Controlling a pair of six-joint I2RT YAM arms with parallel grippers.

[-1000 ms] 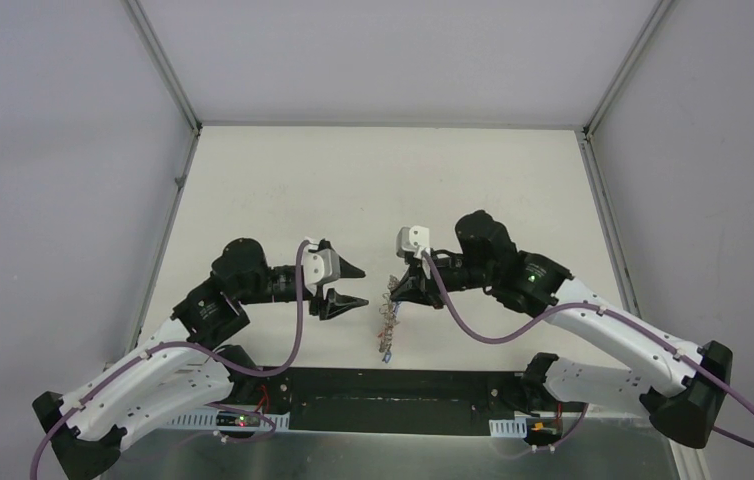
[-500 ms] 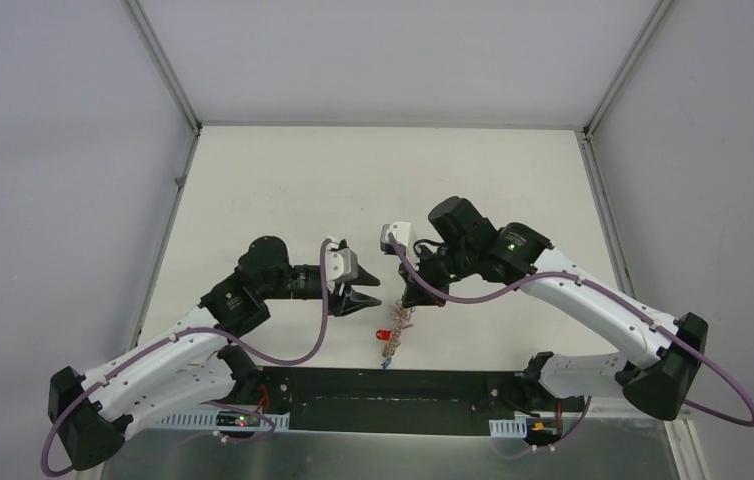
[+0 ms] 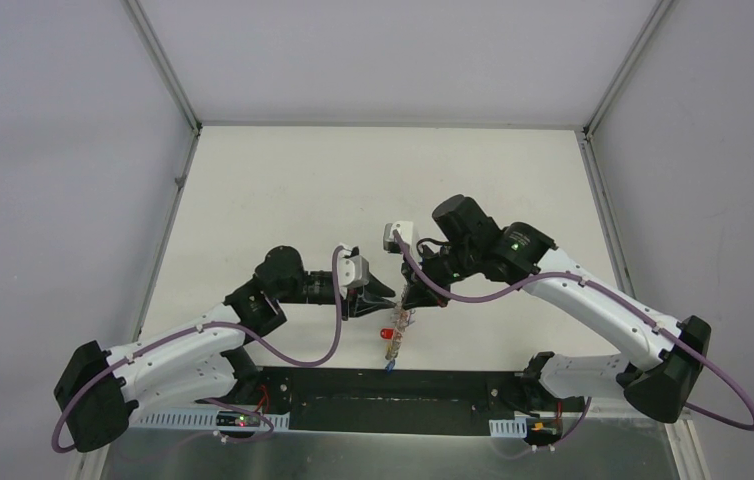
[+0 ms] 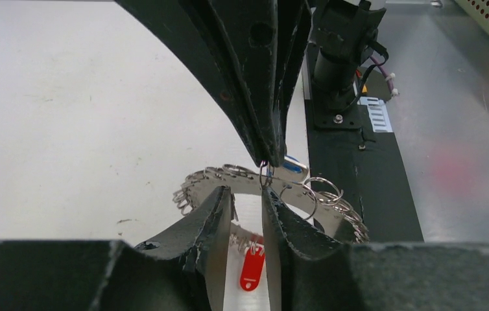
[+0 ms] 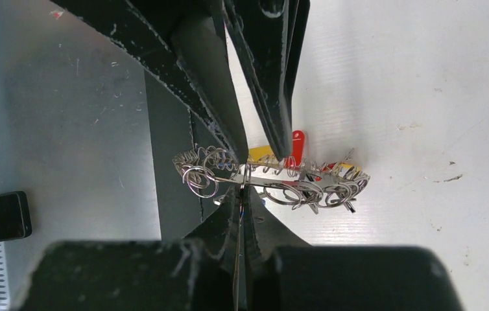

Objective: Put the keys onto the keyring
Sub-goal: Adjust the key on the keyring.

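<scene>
The keyring point(image 3: 397, 326) is a grey metal band fringed with small silver rings and hangs just above the table. My right gripper point(image 3: 411, 302) holds it from above, shut on a small ring point(image 5: 242, 180) at the band's edge. The band point(image 4: 308, 199) runs across just past my left gripper point(image 4: 247, 194), whose jaws stand a narrow gap apart with table, small rings and a red tag point(image 4: 250, 272) showing between them. A yellow key head point(image 5: 261, 153) shows between the left fingertips in the right wrist view. A blue key head point(image 4: 292, 170) sits by the right fingertips.
The white table point(image 3: 373, 180) extends far back, bounded by grey enclosure walls and metal posts. A black base plate point(image 3: 403, 386) with both arm mounts runs along the near edge, just below the hanging ring. Purple cables loop off both arms.
My left arm has swung right up to the keyring, and its jaws have narrowed. The right gripper shifted slightly with the ring. The red tag has come into view.
</scene>
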